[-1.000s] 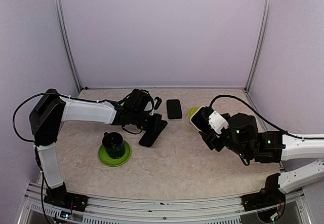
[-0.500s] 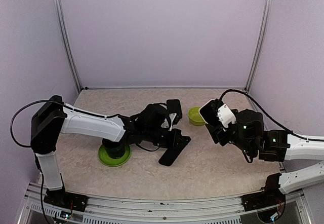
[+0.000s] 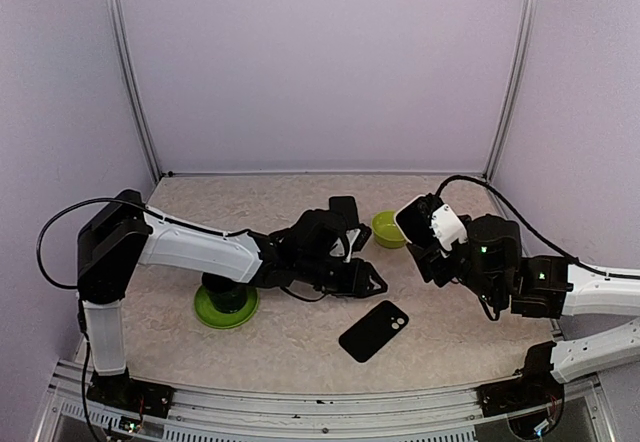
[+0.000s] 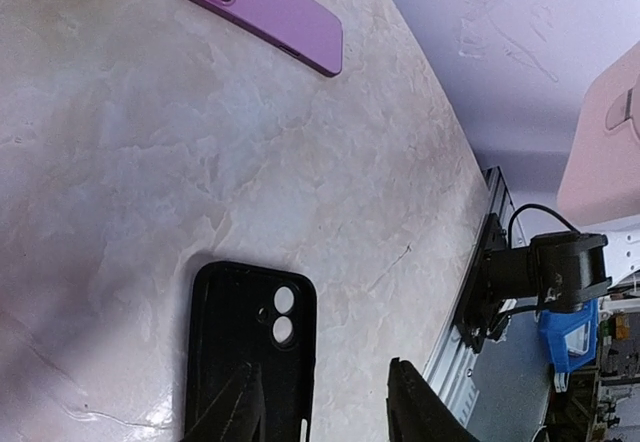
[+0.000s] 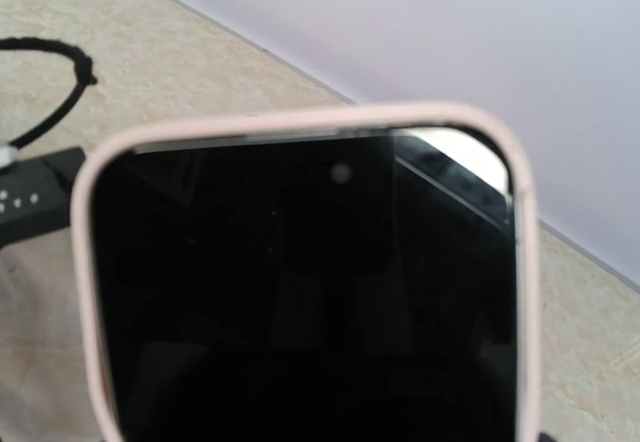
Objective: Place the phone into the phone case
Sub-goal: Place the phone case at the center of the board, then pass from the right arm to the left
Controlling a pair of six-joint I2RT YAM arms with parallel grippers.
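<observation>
black case (image 3: 373,330) now on the table (image 3: 300,347), left claw (image 4: 325,414) apart; right claw (image 3: 425,245) clamped on phone (image 5: 300,292)

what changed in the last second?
Left arm carried the black phone case right and toward the near edge, then its jaws opened and dropped it flat on the table. Right arm drew back slightly, gripping the pink-rimmed phone. Purple phone and green bowl stayed.

Soft even light; black case (image 4: 225,332) sharp (pink-edged phone (image 5: 300,292) close, blurred).
</observation>
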